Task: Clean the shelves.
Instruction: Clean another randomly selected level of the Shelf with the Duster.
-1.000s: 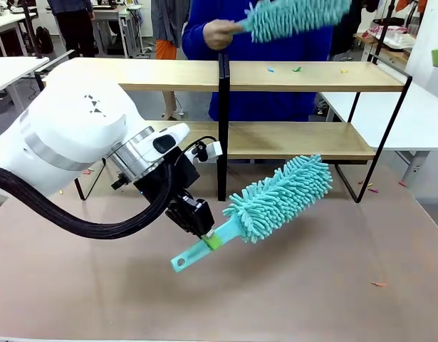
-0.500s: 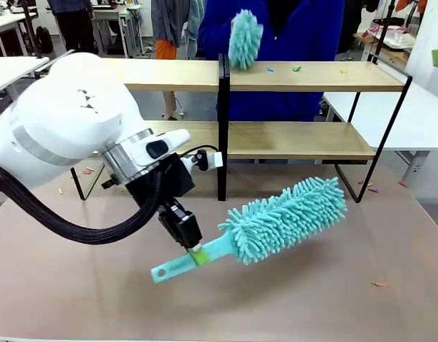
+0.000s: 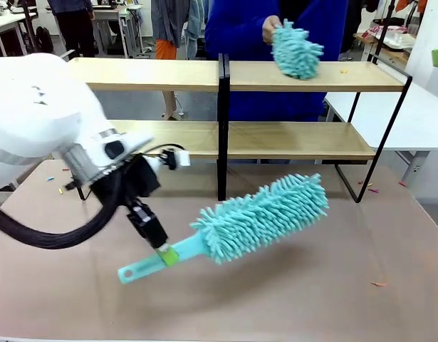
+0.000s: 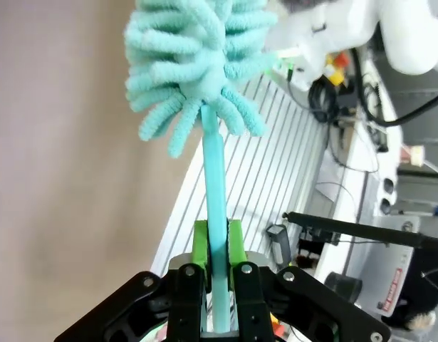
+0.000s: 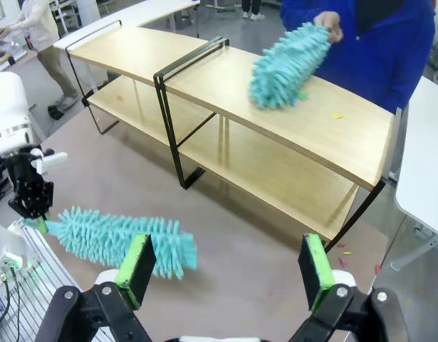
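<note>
Left wrist view: green pads (image 4: 200, 241) of the left gripper (image 4: 217, 246) clamp the teal duster (image 4: 197, 57) by its handle. The wrist slants down over the table (image 3: 311, 299), in front of the shelves (image 3: 297, 139). The right gripper (image 5: 226, 267) gapes wide. A person's hand (image 3: 270, 28) presses a second duster (image 3: 297, 51) on the top board.

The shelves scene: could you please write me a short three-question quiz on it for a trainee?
1. True or false: the left gripper is shut on the handle of the near duster.
2. Where does the person's duster touch? A) an upper board of the shelves B) a lower board C) the table
3. Fill in: the right gripper is ____, holding nothing.
Key: 1 true; 2 A; 3 open.
</note>
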You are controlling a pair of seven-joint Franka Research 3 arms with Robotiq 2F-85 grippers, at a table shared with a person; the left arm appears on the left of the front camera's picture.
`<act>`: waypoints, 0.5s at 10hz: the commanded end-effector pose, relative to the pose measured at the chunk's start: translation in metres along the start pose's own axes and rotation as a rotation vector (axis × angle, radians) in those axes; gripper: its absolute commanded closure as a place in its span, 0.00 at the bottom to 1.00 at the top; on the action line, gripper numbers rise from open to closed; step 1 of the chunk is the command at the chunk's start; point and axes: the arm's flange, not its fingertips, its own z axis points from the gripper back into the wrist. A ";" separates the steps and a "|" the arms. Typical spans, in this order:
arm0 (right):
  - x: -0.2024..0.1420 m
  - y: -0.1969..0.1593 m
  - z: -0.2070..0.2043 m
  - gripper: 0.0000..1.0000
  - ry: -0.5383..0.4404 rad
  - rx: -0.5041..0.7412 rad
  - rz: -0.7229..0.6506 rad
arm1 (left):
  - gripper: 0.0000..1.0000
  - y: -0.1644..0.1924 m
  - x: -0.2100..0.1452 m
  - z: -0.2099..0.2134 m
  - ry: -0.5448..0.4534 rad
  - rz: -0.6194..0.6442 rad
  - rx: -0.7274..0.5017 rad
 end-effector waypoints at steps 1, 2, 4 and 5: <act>0.000 0.000 0.000 0.00 -0.001 0.004 -0.001 | 0.88 0.009 -0.061 0.048 -0.190 0.032 -0.008; 0.000 0.000 0.000 0.00 -0.001 0.004 -0.001 | 0.88 0.014 -0.088 0.068 -0.236 0.041 -0.016; 0.000 0.000 0.000 0.00 -0.001 0.004 -0.001 | 0.88 0.024 -0.128 0.113 -0.336 0.065 -0.009; 0.000 0.000 0.000 0.00 -0.001 0.004 -0.001 | 0.88 0.033 -0.138 0.132 -0.383 0.088 -0.012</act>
